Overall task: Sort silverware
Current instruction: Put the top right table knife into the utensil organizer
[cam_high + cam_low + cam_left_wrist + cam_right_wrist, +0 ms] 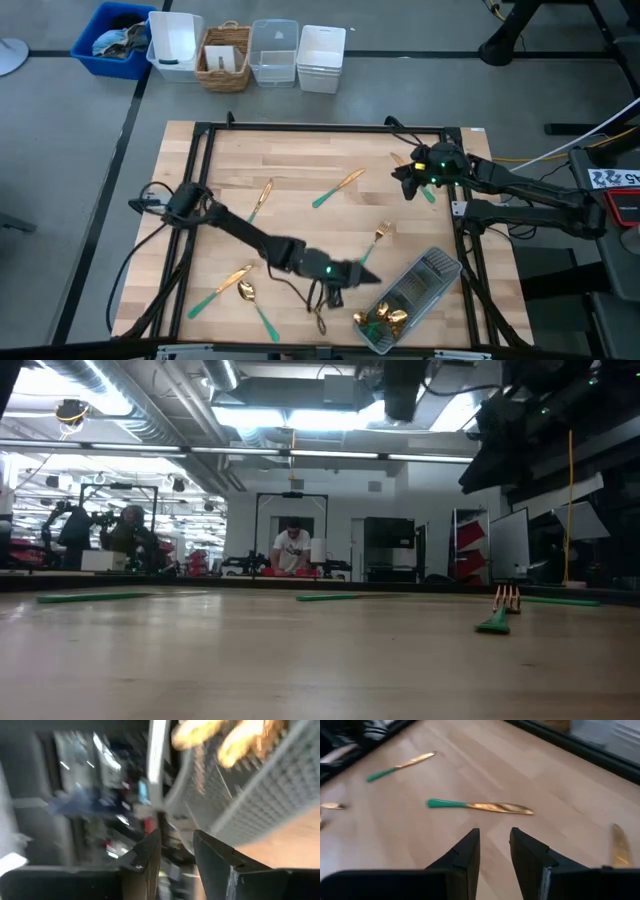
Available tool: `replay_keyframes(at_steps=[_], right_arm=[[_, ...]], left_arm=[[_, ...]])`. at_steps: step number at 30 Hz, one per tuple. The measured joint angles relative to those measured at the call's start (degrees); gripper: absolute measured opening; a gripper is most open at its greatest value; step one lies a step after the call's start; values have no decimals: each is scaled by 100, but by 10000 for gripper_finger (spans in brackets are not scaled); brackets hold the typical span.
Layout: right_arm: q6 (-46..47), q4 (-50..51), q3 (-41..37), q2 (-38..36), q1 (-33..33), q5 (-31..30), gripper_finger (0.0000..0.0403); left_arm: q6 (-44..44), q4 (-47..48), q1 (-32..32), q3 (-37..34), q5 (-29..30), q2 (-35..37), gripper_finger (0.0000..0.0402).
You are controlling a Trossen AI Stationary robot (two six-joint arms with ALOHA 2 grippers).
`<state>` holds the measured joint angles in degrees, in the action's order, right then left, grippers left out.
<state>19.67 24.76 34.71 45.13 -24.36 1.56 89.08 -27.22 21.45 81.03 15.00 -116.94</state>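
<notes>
The left hand (365,275) sits at the lower middle of the high view, just left of the clear tray (432,272), which lies slanted at the lower right of the counter (300,165). In the left wrist view its two dark fingers (145,855) stand a narrow gap apart with nothing between them, and the ribbed wall of the tray (260,805) fills the upper right with blurred gold heads above it. In the high view several gold pieces (384,318) are piled at the tray's lower end.

The right hand (407,180) is in the upper right of the high view, over the counter near the frame edge. In the right wrist view its fingers (467,852) are also a narrow gap apart and empty, above bare wood. A knife (480,806) lies just beyond them in the middle of that view, with a second knife (400,765) farther off at upper left.

The rest of the silverware is scattered on the counter. In the high view one knife (337,187) lies at the upper middle, another knife (260,199) to its left, a fork (376,240) just above the tray, a spoon (254,301) and a further piece (221,290) at lower left. One piece (426,190) lies partly under the right hand. The low view shows the fork (500,612) at right, tines raised.

Bins (225,55) stand on the floor beyond the counter, at the top of the high view. A person (292,550) is in the room far behind.
</notes>
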Motion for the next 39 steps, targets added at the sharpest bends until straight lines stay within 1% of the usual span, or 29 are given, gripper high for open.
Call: replay_keyframes(at_steps=[4,7,10,13,15,17,21,27,33,39], right_arm=[[1,499,248,301,-418,92,108],[-45,922,461,700,-780,97,108],[-292,1231,601,1159,-1117,99,108],[-559,1598,710,1661,-1428,112,108],[-686,1703,764,1987,-1622,99,108],[-822,1685,804,2296,-1807,91,108],[-986,1608,914,2823,-2143,87,108],[-1091,1740,935,3501,-2513,94,108],[-1148,1831,935,4044,-2560,94,108],[-1258,1817,955,4409,-2550,-20,108]], left_arm=[[-1455,1224,-463,-2,-65,411,109],[-2755,2294,-890,-2,-368,664,109],[-4192,3240,-1307,-2,-734,832,109],[-5519,3976,-1703,-2,-826,895,109],[-6194,4432,-1947,-2,-841,894,109],[-6640,4824,-2172,-2,-844,884,109],[-7063,5251,-2558,-4,-857,848,109],[-7079,5248,-2964,-4,-1019,817,109],[-7057,5173,-3148,-4,-1342,817,109],[-7012,5182,-3169,-4,-1357,817,109]])
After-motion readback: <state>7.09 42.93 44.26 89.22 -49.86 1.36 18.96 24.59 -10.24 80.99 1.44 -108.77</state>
